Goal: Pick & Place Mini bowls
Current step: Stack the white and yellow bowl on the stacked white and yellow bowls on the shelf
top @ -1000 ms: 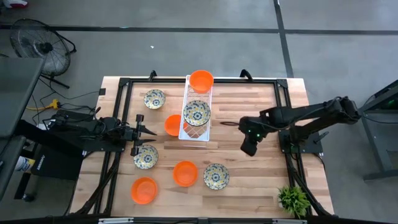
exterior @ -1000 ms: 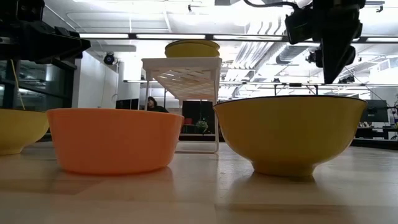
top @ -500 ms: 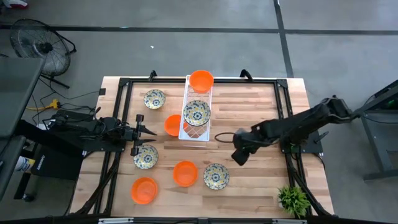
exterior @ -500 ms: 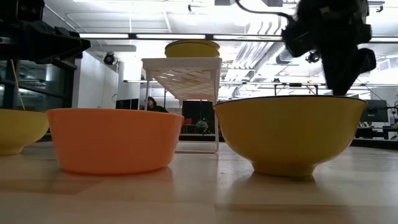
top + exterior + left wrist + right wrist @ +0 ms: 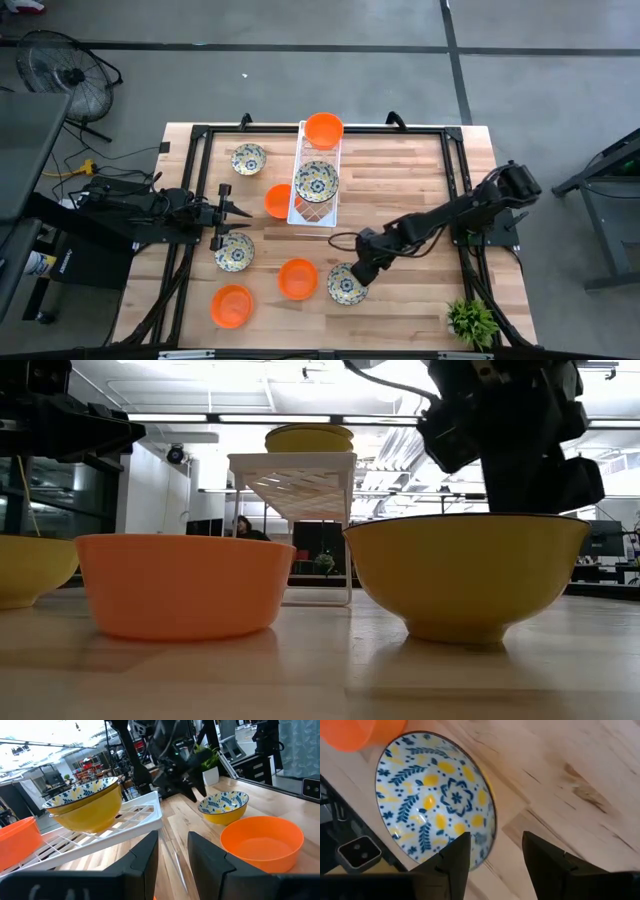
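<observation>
target bowl: patterned bowl (image 5: 346,284), lower centre of the high view, just right of an orange bowl (image 5: 297,278).
right gripper (image 5: 362,272): released, fingers spread, over the bowl's upper-right rim.
rim: lies between the fingers in the right wrist view.
nearer arm: right; left gripper (image 5: 243,213) waits mid-left, partly parted, holding nothing.

Pale wooden table (image 5: 420,190), glossy floral bowl (image 5: 437,797), matt orange bowl (image 5: 183,585), white lattice tray (image 5: 107,840)
</observation>
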You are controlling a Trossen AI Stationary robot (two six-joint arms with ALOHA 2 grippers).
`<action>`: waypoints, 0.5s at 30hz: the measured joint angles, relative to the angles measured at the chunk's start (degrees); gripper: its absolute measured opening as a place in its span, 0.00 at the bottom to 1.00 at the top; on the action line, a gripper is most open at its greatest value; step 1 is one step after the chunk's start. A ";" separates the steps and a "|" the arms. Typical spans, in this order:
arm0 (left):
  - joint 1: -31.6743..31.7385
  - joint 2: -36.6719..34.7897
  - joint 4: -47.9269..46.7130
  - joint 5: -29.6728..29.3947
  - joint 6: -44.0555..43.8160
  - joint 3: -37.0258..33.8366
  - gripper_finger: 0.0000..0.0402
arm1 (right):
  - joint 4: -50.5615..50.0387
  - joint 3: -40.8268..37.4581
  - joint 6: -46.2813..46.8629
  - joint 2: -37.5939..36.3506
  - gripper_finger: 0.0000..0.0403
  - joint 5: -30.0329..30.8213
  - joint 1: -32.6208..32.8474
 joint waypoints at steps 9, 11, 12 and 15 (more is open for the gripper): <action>0.00 0.02 0.00 0.01 0.00 0.00 0.25 | -0.42 0.73 -0.09 3.15 0.42 0.23 -0.02; 0.01 0.01 0.00 0.01 0.00 0.00 0.25 | -0.43 0.72 -0.31 3.20 0.41 0.51 -0.04; 0.00 0.01 0.00 0.00 0.00 0.00 0.25 | -0.40 0.73 -0.36 3.18 0.41 0.79 -0.03; 0.00 0.01 0.00 0.02 0.01 0.01 0.25 | -0.43 0.73 -0.65 3.18 0.39 1.33 -0.04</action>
